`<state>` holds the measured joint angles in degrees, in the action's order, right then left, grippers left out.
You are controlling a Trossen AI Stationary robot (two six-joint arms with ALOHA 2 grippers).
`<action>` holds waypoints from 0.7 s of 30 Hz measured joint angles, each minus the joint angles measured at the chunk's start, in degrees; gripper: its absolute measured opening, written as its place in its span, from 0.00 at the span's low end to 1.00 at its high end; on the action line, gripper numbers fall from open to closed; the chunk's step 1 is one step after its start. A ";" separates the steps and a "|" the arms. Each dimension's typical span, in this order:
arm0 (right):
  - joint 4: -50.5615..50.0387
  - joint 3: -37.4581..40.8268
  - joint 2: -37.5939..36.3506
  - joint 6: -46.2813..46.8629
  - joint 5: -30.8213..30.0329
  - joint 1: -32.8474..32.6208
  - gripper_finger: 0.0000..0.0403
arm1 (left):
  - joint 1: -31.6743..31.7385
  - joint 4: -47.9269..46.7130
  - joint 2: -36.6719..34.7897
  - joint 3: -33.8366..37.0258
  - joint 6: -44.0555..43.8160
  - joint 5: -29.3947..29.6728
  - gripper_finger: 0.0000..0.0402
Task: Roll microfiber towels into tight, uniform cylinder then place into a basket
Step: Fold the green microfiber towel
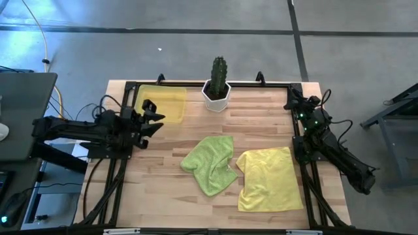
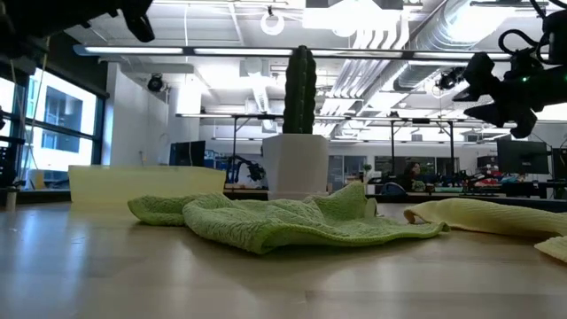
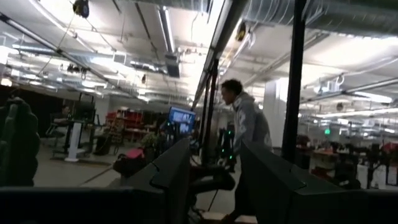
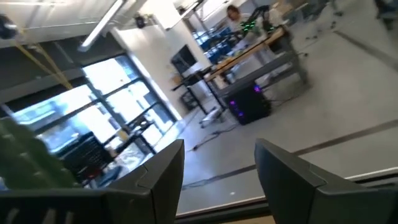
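You have one wooden slatted table (image 1: 261, 111), two microfiber towels and one basket. The pale yellow towel (image 1: 269, 179) and crumpled lime green towel (image 1: 210, 163) lie touching, well clear of both grippers. The translucent yellow plastic basket (image 1: 171, 102) sits just beyond the left gripper (image 1: 155, 118), fingers spread, empty. The right gripper (image 1: 294, 102) is likewise parted.

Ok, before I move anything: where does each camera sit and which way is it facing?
High view: above the table, looking down at a slant on the green towel, yellow towel, basket and cactus pot; both arms show, left claw and right claw at the sides.
Low view: at tabletop height, looking level across the towels to the room; arm parts hang from above.
Left wrist view: looks past its open fingers into the room, at a person.
Right wrist view: past its open fingers toward the floor and desks.
Shared: high and low views both show towels, basket, cactus.
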<state>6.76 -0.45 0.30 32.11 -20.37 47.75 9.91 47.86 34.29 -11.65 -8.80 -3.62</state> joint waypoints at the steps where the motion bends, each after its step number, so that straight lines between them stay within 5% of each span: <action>1: 0.31 -0.01 0.00 0.03 0.84 0.00 0.47 | -0.06 0.01 1.38 -0.73 0.02 -0.02 0.33; 11: 19.23 0.00 0.00 -0.62 14.35 -0.58 0.47 | -1.18 0.02 17.92 -8.05 0.89 -0.02 0.33; 21: 26.15 -1.91 2.53 -7.91 14.59 -2.96 0.47 | -1.18 -0.02 36.34 -15.41 0.90 0.00 0.33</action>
<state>32.91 -2.36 2.83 24.20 -5.78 44.79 8.73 47.83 70.64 -27.06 -7.90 -3.62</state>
